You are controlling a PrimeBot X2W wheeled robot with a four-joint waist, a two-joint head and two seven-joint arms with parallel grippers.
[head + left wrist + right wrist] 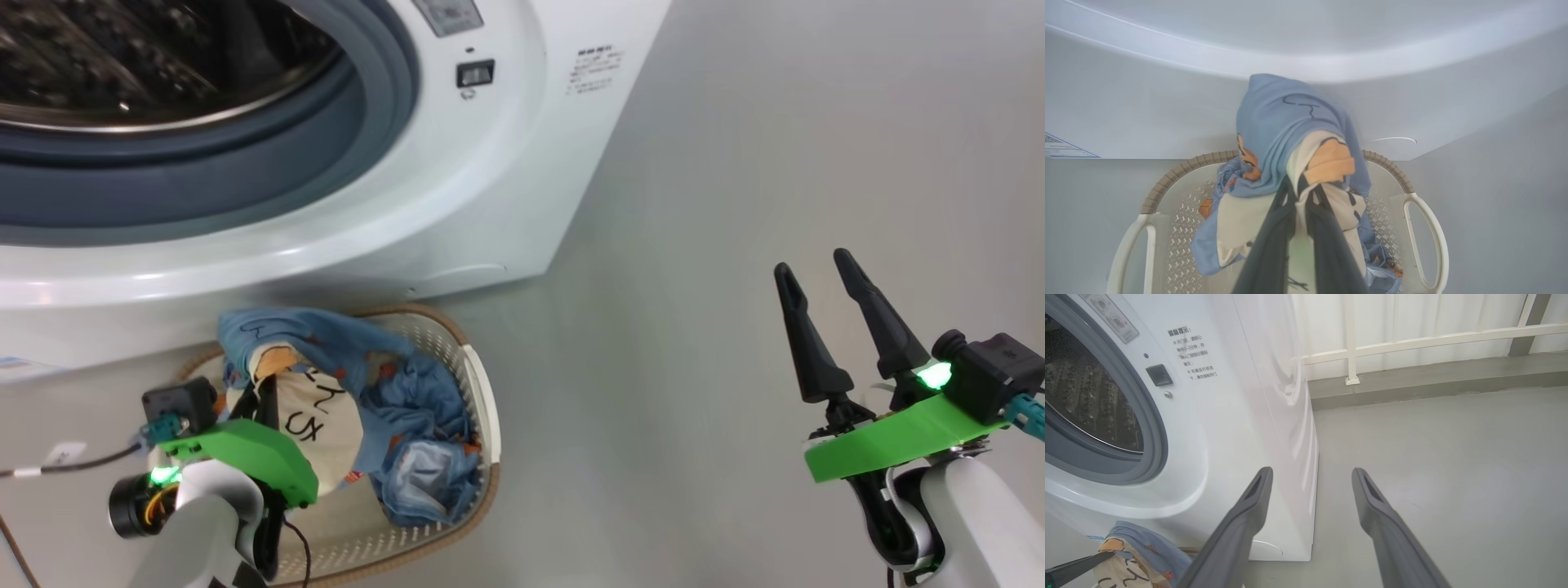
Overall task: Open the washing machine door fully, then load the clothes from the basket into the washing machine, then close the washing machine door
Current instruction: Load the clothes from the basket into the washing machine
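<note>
**Grey floor [718, 204], clothes [416, 400] pinched over the basket [483, 392]**

Close against the washing machine [490, 196], whose drum mouth stands uncovered, the basket sits heaped. The left gripper [1300, 186] is pressed together on a cream-and-blue fold, bunched above the rim. The right gripper [813, 265] hangs spread and empty, well apart over the floor.

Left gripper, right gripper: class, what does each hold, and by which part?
The left gripper pinches the clothes by a bunched cream-and-blue fold above the basket. The right gripper is open, holding nothing.
</note>
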